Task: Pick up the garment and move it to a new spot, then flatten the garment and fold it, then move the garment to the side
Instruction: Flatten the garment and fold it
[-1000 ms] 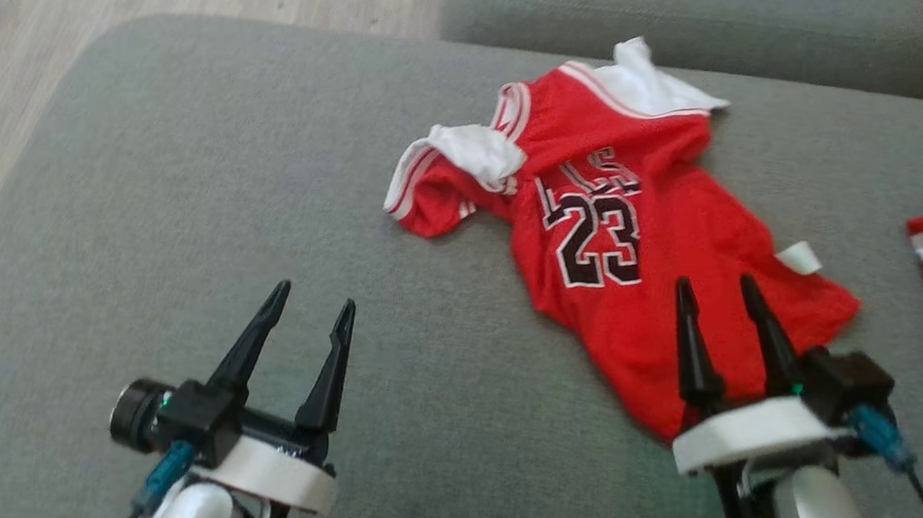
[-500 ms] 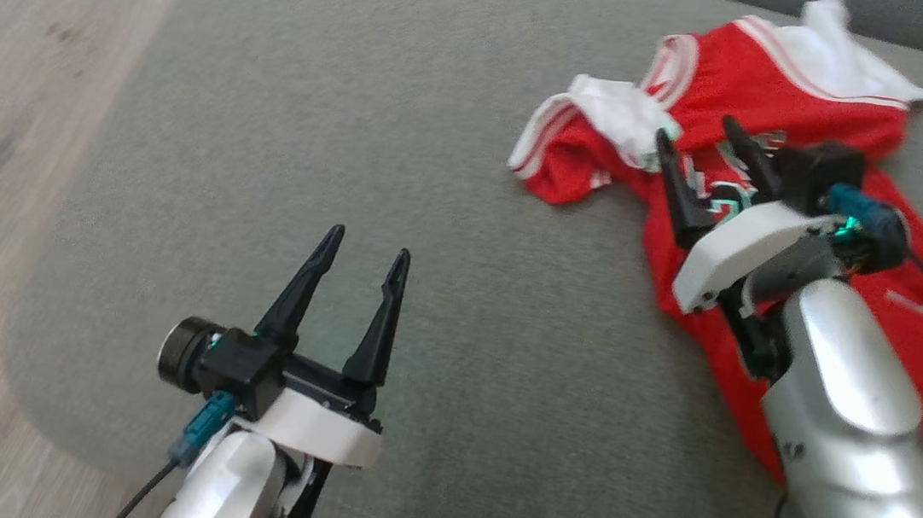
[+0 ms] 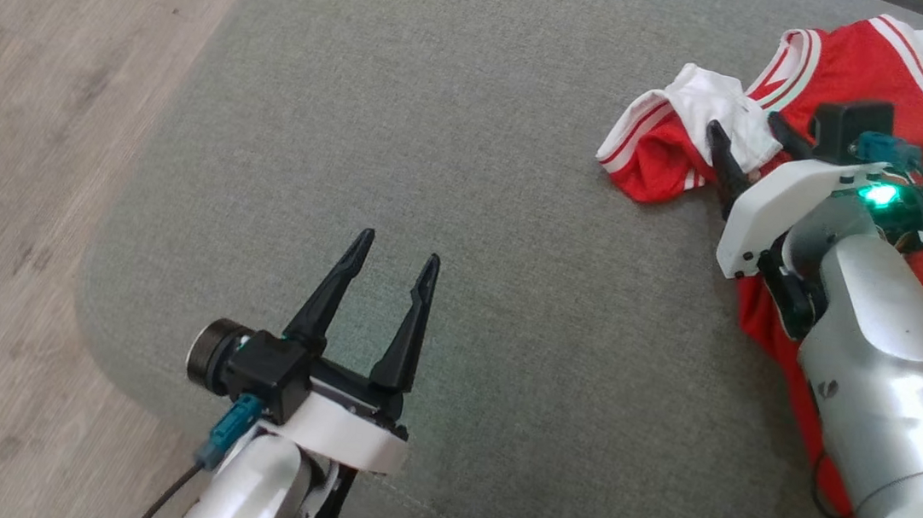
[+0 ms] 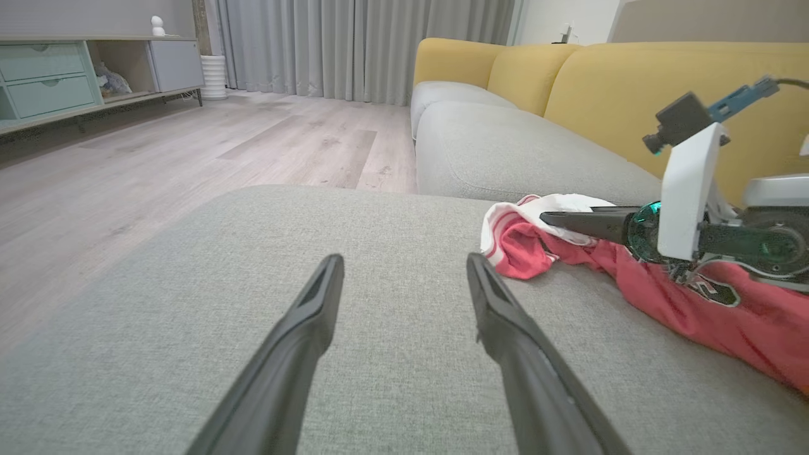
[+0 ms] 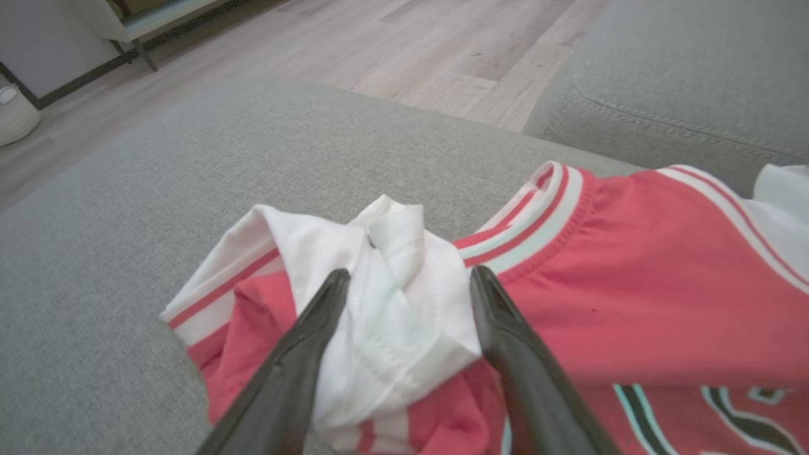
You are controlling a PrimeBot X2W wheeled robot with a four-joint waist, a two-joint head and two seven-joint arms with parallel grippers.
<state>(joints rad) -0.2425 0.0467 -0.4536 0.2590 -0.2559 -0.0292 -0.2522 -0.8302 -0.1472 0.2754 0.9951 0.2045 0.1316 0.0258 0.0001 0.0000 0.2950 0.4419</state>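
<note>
Your right gripper (image 3: 744,126) is down on the red basketball jersey with white trim and a dark number on its front (image 3: 858,78), which lies rumpled on the broad grey fabric cushion (image 3: 484,124) towards its far right side, well away from the rounded near corner. Look along the right wrist view and you see the jaws standing apart, one dark finger (image 5: 297,354) on each side of a bunched white sleeve fold (image 5: 392,303) at the jersey's left shoulder. The wad fills the gap and seems to touch both fingers, though you cannot tell whether they press on it, and nothing is lifted off the cushion. The striped red and white collar (image 5: 537,215) lies just beside the right-hand finger, and the red body of the jersey spreads away to the right under the pale forearm (image 3: 882,338). A green light (image 3: 878,195) glows on that wrist. Your left gripper (image 3: 400,246) hangs over bare grey cushion near the front edge, well apart from the jersey — its jaws are wide and hold nothing, fingers pointing across the cushion. Pale wooden floor (image 3: 34,77) runs along the left of the cushion, and in the left wrist view a yellow sofa back (image 4: 607,82) rises behind a second grey seat
</note>
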